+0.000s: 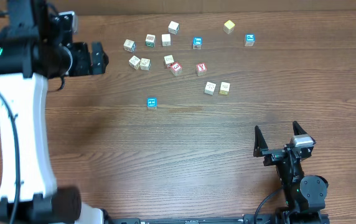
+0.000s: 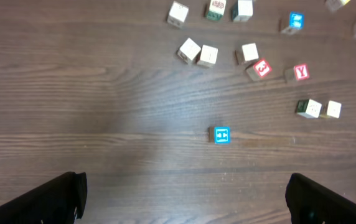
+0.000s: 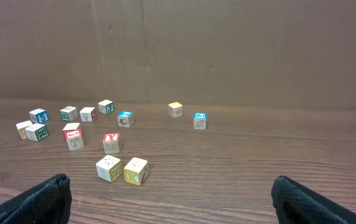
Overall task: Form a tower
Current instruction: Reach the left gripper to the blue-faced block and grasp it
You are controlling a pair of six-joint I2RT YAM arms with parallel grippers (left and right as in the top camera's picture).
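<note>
No tower shows in any view; only loose single wooden cubes lie scattered over the far half of the table. A blue-faced cube lies alone, nearest the middle. A red Y cube and a red-marked cube sit among pale ones. My left gripper is open and empty at the far left, apart from the cubes. My right gripper stands open and empty near the front right, facing two cream cubes.
More cubes lie farther back: a yellow one, two blue-topped ones and several pale ones around. The brown wooden table runs bare between the cubes and the front edge. A brown wall backs the table.
</note>
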